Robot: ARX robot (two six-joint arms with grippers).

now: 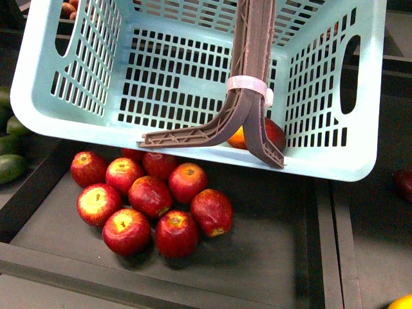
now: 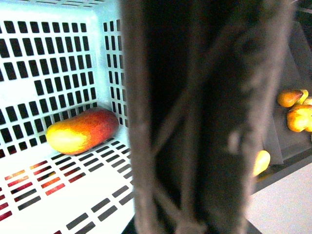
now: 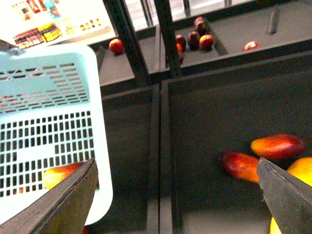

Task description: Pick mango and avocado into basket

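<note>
Front: mango (image 1: 275,134) is in the basket (image 1: 193,145), near-right corner behind the handles (image 1: 254,77). Avocado (image 1: 9,168) lies at the far left edge, long axis roughly left-right.
Left wrist: handles fill the frame, left gripper out of shot, can't tell its state.
Right wrist: right gripper (image 3: 175,204) wide open, empty, over loose mangoes (image 3: 278,146) right of the basket. Avocado is on the opposite side, so the left arm looks nearer.

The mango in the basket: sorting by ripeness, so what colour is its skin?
The mango is red shading to yellow-orange; left wrist view shows it best.
</note>
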